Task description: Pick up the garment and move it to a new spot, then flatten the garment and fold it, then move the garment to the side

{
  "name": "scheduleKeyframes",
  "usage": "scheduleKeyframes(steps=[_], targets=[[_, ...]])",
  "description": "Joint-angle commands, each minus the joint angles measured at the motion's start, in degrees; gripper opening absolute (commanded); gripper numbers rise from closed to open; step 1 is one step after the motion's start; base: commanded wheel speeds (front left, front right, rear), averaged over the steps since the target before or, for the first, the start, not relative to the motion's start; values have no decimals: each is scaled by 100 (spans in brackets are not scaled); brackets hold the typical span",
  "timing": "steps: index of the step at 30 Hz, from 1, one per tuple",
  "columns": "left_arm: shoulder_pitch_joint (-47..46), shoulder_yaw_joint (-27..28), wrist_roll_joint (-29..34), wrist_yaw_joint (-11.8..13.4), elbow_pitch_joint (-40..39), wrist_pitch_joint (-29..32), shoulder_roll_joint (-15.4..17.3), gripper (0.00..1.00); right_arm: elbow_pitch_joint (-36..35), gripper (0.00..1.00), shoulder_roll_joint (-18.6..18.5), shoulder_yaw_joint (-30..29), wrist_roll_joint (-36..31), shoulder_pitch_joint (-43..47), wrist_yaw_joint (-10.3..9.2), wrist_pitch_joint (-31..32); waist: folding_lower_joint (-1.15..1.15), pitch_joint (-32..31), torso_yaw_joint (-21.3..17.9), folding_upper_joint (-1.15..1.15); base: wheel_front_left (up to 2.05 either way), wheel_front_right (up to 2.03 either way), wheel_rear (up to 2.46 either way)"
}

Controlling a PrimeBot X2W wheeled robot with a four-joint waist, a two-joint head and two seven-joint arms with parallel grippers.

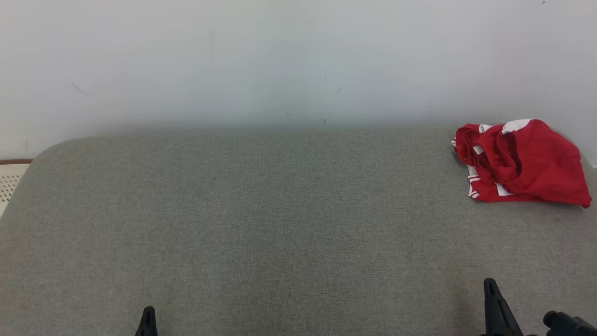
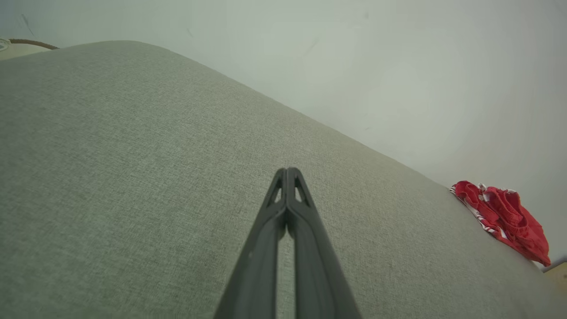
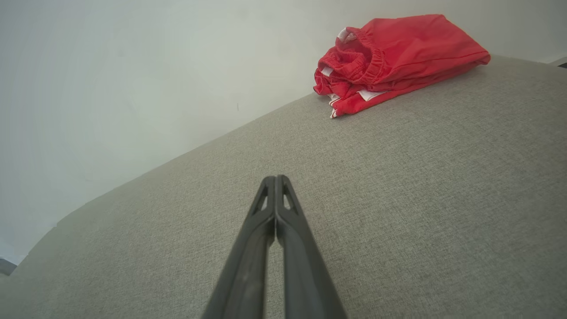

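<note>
The left pincer is fully closed: in its wrist view the two dark fingers meet tip to tip, with only a thin slit lower down between them. It holds nothing, and I cannot tell whether the tips touch the grey padded surface under them. In the head view only its tip shows, at about 7 o'clock on the bottom edge.

The right pincer is closed the same way, fingers pressed together at the tips and gripping nothing. In the head view it rises from the bottom edge at about 5 o'clock, pointing toward 12.

Around both pincers lies bare grey woven fabric. The two stand well apart, one at each lower corner.

The garment is red with white trim and lies crumpled in a heap on the padded surface, at about 2 o'clock in the head view, close to the far edge and the right side. Its gathered elastic waistband faces the left side of the heap. It is well apart from both pincers. From the right pincer it sits at about 1 o'clock; from the left pincer, in that wrist view, at about 3 o'clock.

Behind the padded surface stands a plain pale wall. At 9 o'clock, past the rounded corner, a pale dotted thing with a brown rim shows.
</note>
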Motion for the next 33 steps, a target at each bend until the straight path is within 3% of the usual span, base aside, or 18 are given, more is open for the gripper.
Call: scheduleKeyframes(steps=[1,33], targets=[[-155,4,-187,-30,-36,11,27,0,-109,0,-60,-50,184,-90,0,41,-1,1,2,-1,0,0,0],[-589,-148,-2859,-402,483,485,39,0,-144,0,-59,-747,3042,-132,-1,775,-1,75,73,-1,0,0,0]])
